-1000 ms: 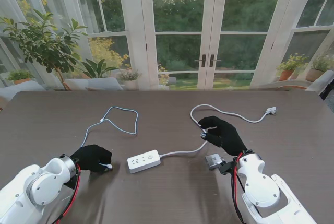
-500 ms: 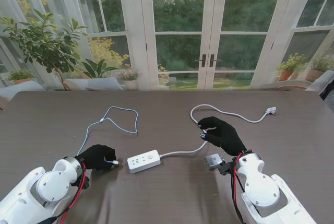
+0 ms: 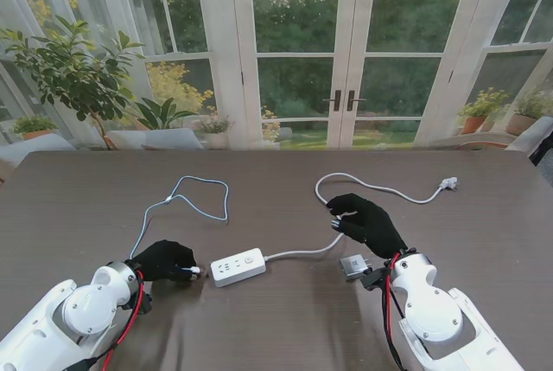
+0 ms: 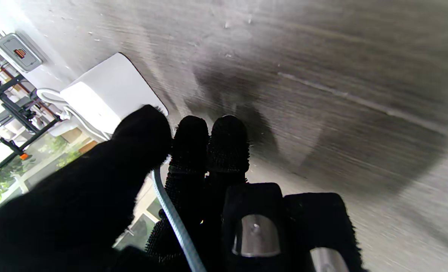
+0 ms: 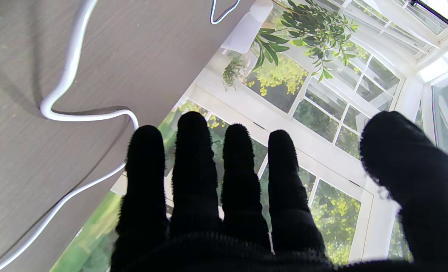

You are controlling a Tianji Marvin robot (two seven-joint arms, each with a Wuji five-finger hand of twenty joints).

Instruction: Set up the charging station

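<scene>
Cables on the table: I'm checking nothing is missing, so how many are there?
2. The thin charging cable loops left, its end in the left hand. The thick power strip cord runs right, under the right hand.

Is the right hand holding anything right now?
No, the right hand is open in its wrist view, fingers spread and nothing between them.
</scene>
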